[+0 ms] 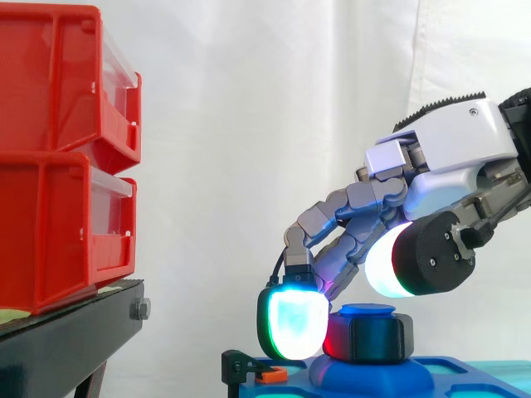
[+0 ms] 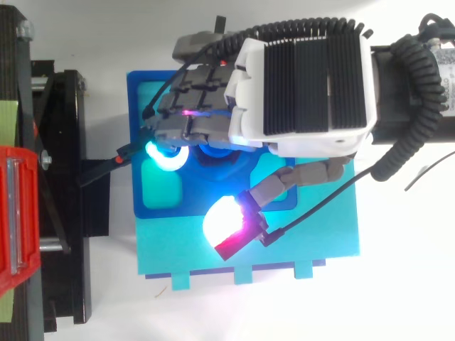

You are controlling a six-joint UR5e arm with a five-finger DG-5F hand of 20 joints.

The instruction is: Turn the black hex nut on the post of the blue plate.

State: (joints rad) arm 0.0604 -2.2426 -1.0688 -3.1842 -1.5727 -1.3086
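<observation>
The black hex nut [image 1: 377, 336] sits on the blue post [image 1: 367, 310], which rises from the blue plate [image 1: 431, 375] [image 2: 138, 92]. My hand [image 1: 452, 137] [image 2: 306, 78] reaches in from the right and hangs over the nut. Its fingers curl down over the nut, and a cyan-green fingertip [image 1: 292, 323] [image 2: 165, 154] rests against the nut's left side, with a red glow right beside it. The thumb [image 1: 390, 259] [image 2: 222, 220], glowing white and red, stays raised and apart from the nut. From above, the fingers cover part of the nut.
Two stacked red bins [image 1: 58, 149] [image 2: 18, 213] stand on a black stand [image 1: 75, 332] to the left. A small black clip with an orange part [image 1: 259, 371] sits at the plate's left edge. The plate lies on a lighter cyan base [image 2: 298, 245].
</observation>
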